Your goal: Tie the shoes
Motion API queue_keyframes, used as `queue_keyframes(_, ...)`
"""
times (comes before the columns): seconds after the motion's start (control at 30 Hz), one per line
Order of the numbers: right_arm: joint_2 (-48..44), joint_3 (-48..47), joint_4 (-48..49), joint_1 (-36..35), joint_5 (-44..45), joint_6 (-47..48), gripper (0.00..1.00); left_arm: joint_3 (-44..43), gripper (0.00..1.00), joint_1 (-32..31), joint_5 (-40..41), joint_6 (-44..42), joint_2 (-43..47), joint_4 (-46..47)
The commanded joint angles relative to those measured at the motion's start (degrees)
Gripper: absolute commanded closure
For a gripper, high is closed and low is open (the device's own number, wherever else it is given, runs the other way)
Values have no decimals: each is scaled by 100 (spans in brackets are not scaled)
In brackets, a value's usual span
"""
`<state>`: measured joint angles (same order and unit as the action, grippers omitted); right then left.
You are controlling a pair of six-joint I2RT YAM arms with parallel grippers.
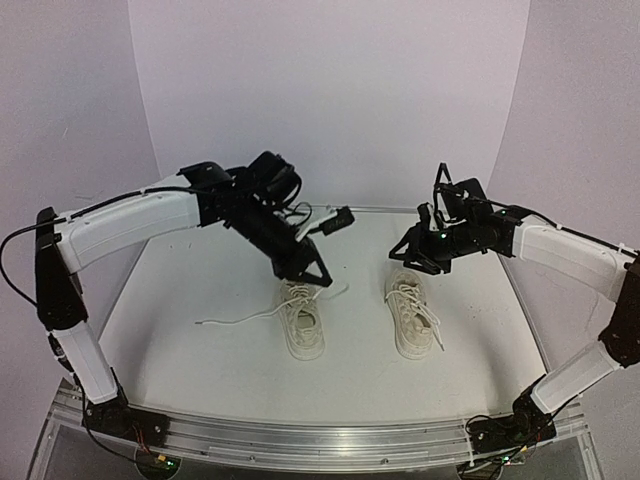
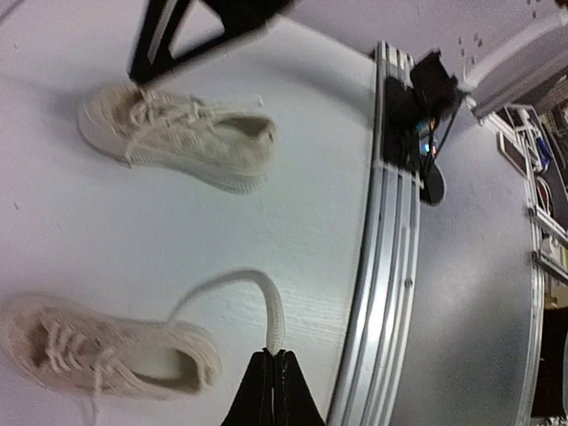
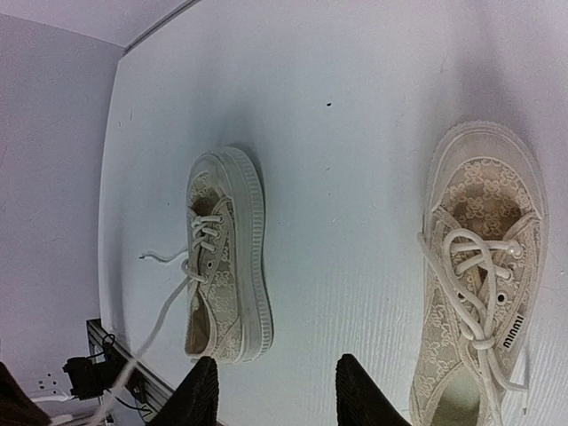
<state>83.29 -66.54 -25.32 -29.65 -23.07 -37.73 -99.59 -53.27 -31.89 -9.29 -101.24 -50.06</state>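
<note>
Two cream-white shoes stand side by side on the white table. The left shoe (image 1: 303, 322) (image 2: 106, 353) (image 3: 226, 257) is unlaced at the top. One of its laces (image 1: 240, 315) trails left across the table. The other lace (image 2: 273, 311) rises in a curve to my left gripper (image 1: 318, 280) (image 2: 273, 357), which is shut on its end just above the shoe's toe. The right shoe (image 1: 413, 315) (image 2: 177, 138) (image 3: 484, 266) has its laces bunched over the tongue. My right gripper (image 1: 408, 258) (image 3: 280, 395) hovers open above the right shoe's toe, holding nothing.
An aluminium rail (image 1: 300, 435) (image 2: 390, 266) runs along the table's near edge, with the arm bases and cables (image 2: 426, 98) mounted on it. White walls close the back and sides. Bare table (image 1: 180, 300) lies to the left of the shoes.
</note>
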Motion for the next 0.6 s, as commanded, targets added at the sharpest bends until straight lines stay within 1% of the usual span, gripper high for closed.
queue_keyframes(0.0, -115, 29, 62, 16, -70, 134, 57, 1318, 98, -179, 350, 222, 1236, -467)
queue_keyframes(0.07, -38, 10, 70, 13, -119, 172, 57, 1688, 76, -201, 906, 430, 1491, -778)
queue_keyframes(0.1, 13, -10, 71, 14, -148, 192, 57, 1806, 65, -200, 1312, 604, 1574, -887)
queue_keyframes(0.13, 58, -35, 75, 14, -178, 215, 57, 1885, 56, -196, 1794, 788, 1619, -963)
queue_keyframes(0.17, 117, -62, 79, 16, -204, 238, 57, 1946, 41, -172, 2325, 987, 1626, -999)
queue_keyframes(0.2, 181, -91, 82, 19, -231, 262, 57, 1999, 30, -101, 2750, 1144, 1599, -1031)
queue_keyframes(0.23, 238, -129, 88, 20, -263, 285, 57, 2039, 27, 40, 3047, 1216, 1529, -1074)
queue_keyframes(0.27, 295, -152, 99, 17, -295, 308, 57, 2050, 26, 323, 3117, 1246, 1410, -1133)
queue_keyframes(0.33, 367, -207, 108, 17, -333, 335, 57, 2114, 26, 810, 3134, 1177, 1199, -1080)
queue_keyframes(0.4, 419, -239, 114, 19, -359, 352, 57, 2155, 26, 1221, 3132, 896, 1009, -959)
queue_keyframes(0.47, 434, -252, 115, 16, -380, 354, 57, 2091, 27, 1491, 3150, 504, 738, -965)
queue_keyframes(0.5, 427, -246, 115, 19, -382, 360, 57, 2040, 28, 1563, 3348, 280, 522, -1034)
queue_keyframes(0.57, 388, -222, 115, 19, -380, 337, 57, 1978, 31, 1673, 3470, -74, 170, -1151)
